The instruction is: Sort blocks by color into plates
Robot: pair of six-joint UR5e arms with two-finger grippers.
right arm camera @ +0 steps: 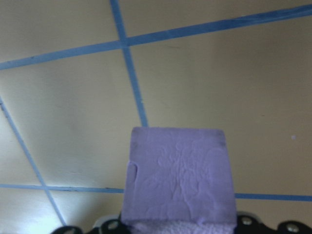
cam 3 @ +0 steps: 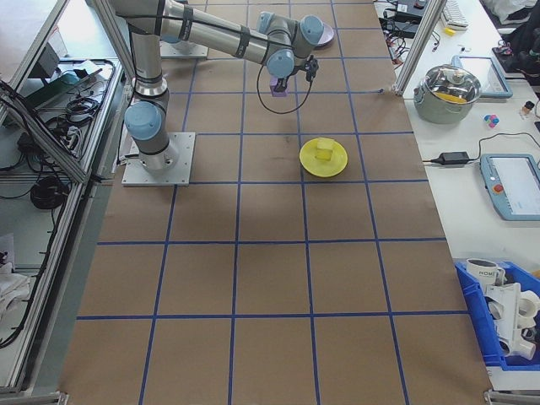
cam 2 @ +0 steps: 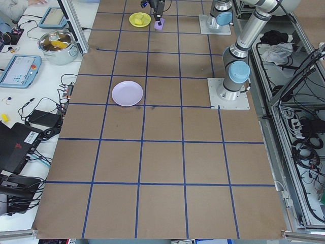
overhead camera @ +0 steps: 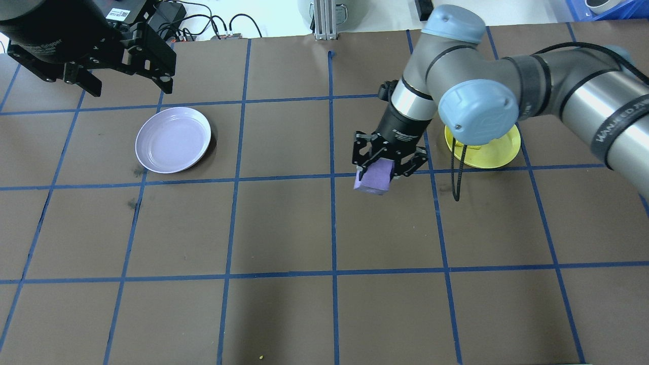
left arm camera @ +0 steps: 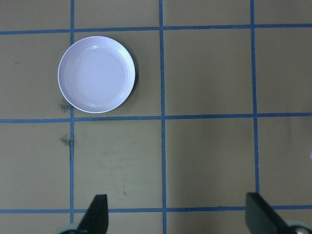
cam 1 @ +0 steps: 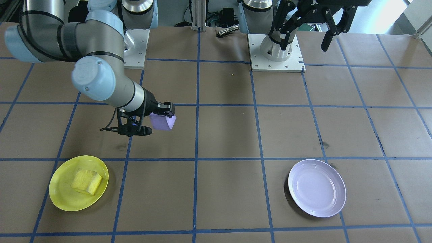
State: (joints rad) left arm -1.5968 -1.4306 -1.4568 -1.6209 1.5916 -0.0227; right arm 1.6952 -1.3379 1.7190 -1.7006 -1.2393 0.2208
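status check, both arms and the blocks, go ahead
Right end effector shut on lavender foam block, aloft. Left end effector open, empty. Yellow foam block in yellow plate. Lavender plate empty, path clear.

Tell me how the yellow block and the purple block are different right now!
The yellow block lies on the yellow plate; the purple block hangs above the table, clamped in the right gripper. Yellow is sorted; purple is far from the lavender plate. Both are small, rough foam cubes.

Overhead and front-facing views look down on the counter (overhead camera: 284,228) from opposite sides. Side views look along it from each end. The left wrist view looks straight down from high; the right wrist view sits close above the counter.
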